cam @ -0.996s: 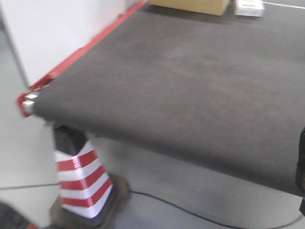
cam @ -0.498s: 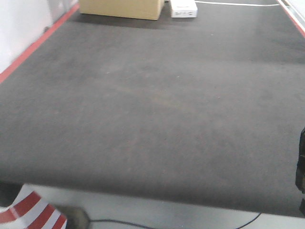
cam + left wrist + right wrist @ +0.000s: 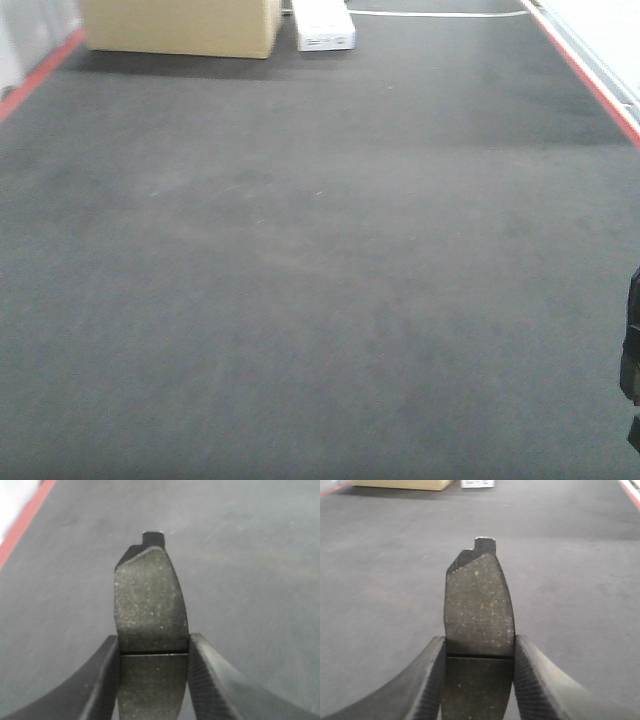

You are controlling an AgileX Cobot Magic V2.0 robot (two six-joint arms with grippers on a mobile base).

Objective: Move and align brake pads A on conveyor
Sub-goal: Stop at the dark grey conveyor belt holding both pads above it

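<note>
In the left wrist view my left gripper (image 3: 153, 652) is shut on a brake pad (image 3: 150, 605), a dark grey curved pad with grainy face and centre groove, held above the dark conveyor belt (image 3: 260, 555). My right gripper (image 3: 479, 652) is likewise shut on a second brake pad (image 3: 479, 605), its backing-plate tab pointing away from me over the belt (image 3: 580, 580). The front view shows only the bare conveyor belt (image 3: 300, 280) with red edges; a dark piece of the right arm (image 3: 632, 360) pokes in at the right border.
A cardboard box (image 3: 180, 25) and a small white box (image 3: 325, 28) stand on the belt's far end. A red frame edge (image 3: 590, 75) runs along the right side, another red edge (image 3: 35, 70) along the left. A white cable (image 3: 430, 13) lies at the back.
The front view has swung to the right: the belt's near corner, floor and striped cone have left the frame, and the belt now fills it.
</note>
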